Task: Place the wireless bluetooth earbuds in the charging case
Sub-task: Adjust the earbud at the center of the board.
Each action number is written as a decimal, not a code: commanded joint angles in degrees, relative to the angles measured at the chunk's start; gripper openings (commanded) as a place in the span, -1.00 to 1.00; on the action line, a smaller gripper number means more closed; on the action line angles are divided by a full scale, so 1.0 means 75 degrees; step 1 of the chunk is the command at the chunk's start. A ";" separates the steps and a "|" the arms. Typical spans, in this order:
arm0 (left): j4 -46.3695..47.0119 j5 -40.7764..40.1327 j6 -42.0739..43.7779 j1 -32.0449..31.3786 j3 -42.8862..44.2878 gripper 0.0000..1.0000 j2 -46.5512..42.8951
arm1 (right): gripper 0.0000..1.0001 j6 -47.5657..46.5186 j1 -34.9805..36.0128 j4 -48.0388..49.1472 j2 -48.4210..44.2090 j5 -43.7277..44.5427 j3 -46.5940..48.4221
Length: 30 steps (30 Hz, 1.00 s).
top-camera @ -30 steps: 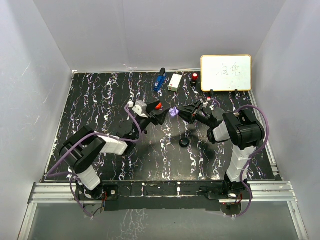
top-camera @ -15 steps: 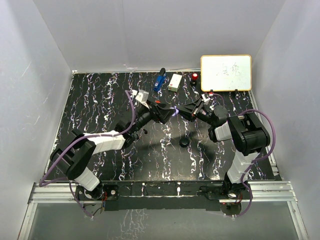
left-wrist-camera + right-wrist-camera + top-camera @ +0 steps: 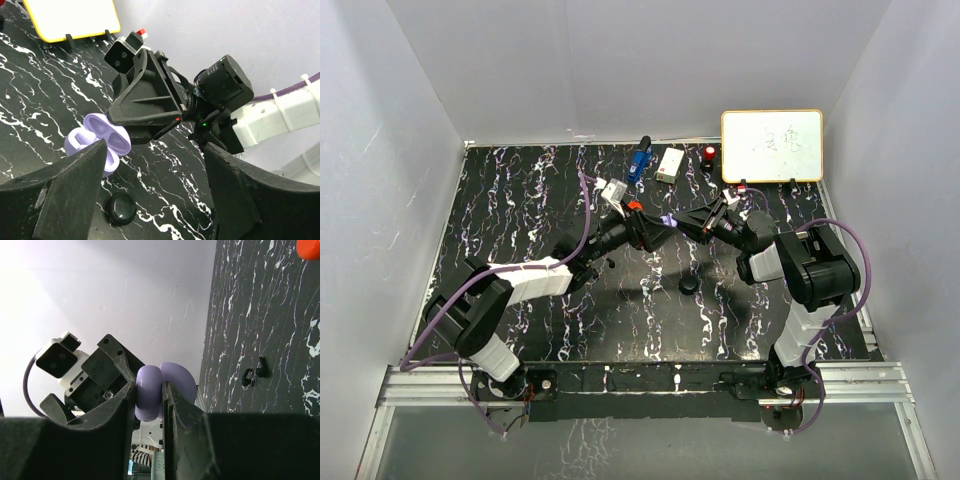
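Note:
My right gripper [image 3: 676, 221] is shut on an open lavender charging case [image 3: 667, 220] and holds it above the table's middle. In the right wrist view the right gripper [image 3: 149, 385] pinches the case [image 3: 179, 378] between both fingers. In the left wrist view the case [image 3: 107, 133] shows two hollows in its open half. My left gripper [image 3: 155, 195] is open and empty, its fingers wide apart just in front of the case. Two tiny black earbuds [image 3: 254, 374] lie on the table. A round black case [image 3: 689, 285] lies below both grippers and also shows in the left wrist view [image 3: 120, 209].
A yellow-framed whiteboard [image 3: 772, 146] stands at the back right. A blue object [image 3: 639, 160], a white box [image 3: 670, 164] and a small red-topped item [image 3: 709, 153] sit along the back edge. A red object [image 3: 633, 206] shows beside the left wrist.
My left arm has stretched forward and to the right, bringing its open gripper up against the right gripper's lavender case. The right gripper shifted slightly and keeps its hold.

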 commanded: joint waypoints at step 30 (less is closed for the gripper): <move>-0.0066 -0.0635 0.0807 0.0126 0.0445 0.57 0.0146 | -1.00 -0.0118 -0.0021 0.0140 -0.0506 0.0036 0.0224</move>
